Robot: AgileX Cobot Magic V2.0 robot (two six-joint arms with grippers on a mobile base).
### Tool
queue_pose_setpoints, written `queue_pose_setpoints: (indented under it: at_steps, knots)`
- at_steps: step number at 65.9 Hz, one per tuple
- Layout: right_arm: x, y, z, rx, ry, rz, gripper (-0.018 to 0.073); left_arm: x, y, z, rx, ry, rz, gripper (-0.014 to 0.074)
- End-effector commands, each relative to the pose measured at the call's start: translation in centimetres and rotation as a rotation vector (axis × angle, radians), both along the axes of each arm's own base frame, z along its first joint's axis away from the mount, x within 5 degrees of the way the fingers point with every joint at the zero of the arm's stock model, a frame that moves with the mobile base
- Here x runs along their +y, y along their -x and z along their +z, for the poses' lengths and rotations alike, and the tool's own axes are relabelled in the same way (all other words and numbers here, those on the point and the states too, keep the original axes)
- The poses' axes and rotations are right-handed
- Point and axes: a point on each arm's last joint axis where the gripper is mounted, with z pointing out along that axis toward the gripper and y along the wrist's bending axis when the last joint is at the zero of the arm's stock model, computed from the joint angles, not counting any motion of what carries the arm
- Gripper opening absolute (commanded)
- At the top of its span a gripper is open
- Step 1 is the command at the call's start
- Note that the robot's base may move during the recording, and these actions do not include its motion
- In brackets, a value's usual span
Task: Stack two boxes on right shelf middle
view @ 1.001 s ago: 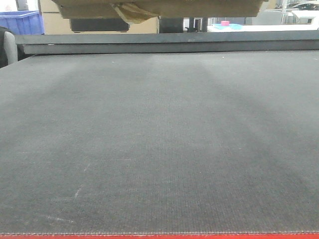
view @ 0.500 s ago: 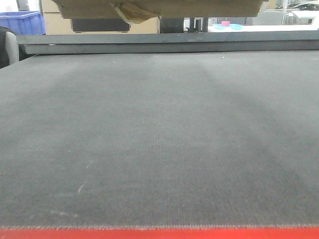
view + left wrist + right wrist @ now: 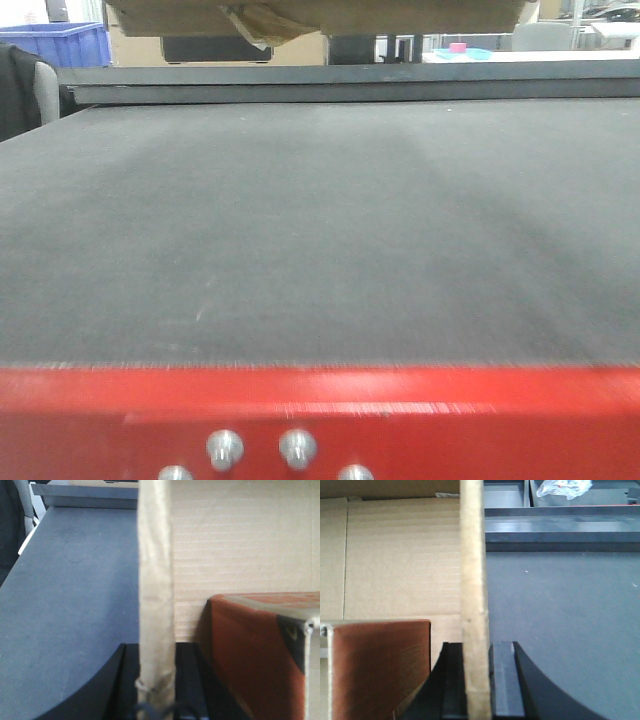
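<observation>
Flat brown corrugated cardboard box (image 3: 320, 12), yellowish tape scrap (image 3: 250, 24) dangling beneath: held aloft at top of front view, well above dark grey fabric-textured flat surface (image 3: 320, 230), touching nothing below. Open on top; side walls seen edge-on in both wrist cams. Right gripper (image 3: 476, 652) clamped on R wall, black fingers (image 3: 503, 680) pressed to both faces of the pale board edge. Left gripper (image 3: 156, 655) pinched the same way on L wall. Inside the box: red-brown-faced carton w/ pale worn edges (image 3: 255, 655), also in R wrist cam; can't tell what it is. Behind, past the surface's far rail: tan cardboard face w/ dark slot (image 3: 200, 48), prob. the 2nd, tall box; footing hidden. Blue plastic bin (image 3: 60, 42) far left. Red painted edge w/ round bolt heads (image 3: 320, 410) along bottom, just under the camera. Steel shelf not made out in any view.

Step in hand, by the look: carry phase, box lifted by both arms, not yet at shelf. Next calls for: finding R shelf's middle level, approaching w/ box level and both grips equal, so thin walls don't fold or tear under the load inside. Then lowering square w/ the other box into one stack, letting go both sides together only once weight rests.
</observation>
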Motion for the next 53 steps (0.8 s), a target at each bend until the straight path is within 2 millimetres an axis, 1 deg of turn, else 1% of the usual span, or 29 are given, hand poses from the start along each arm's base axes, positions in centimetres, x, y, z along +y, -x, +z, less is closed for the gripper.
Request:
queue_pose_setpoints:
  at_steps: [1, 53]
  knots:
    - [-0.48, 0.39, 1.31, -0.084, 0.028, -0.002, -0.0154, 0.93, 0.47, 0.98, -0.045, -0.039, 0.038, -0.0111]
    - [-0.48, 0.39, 1.31, -0.084, 0.028, -0.002, -0.0154, 0.93, 0.47, 0.98, -0.045, -0.039, 0.038, -0.0111]
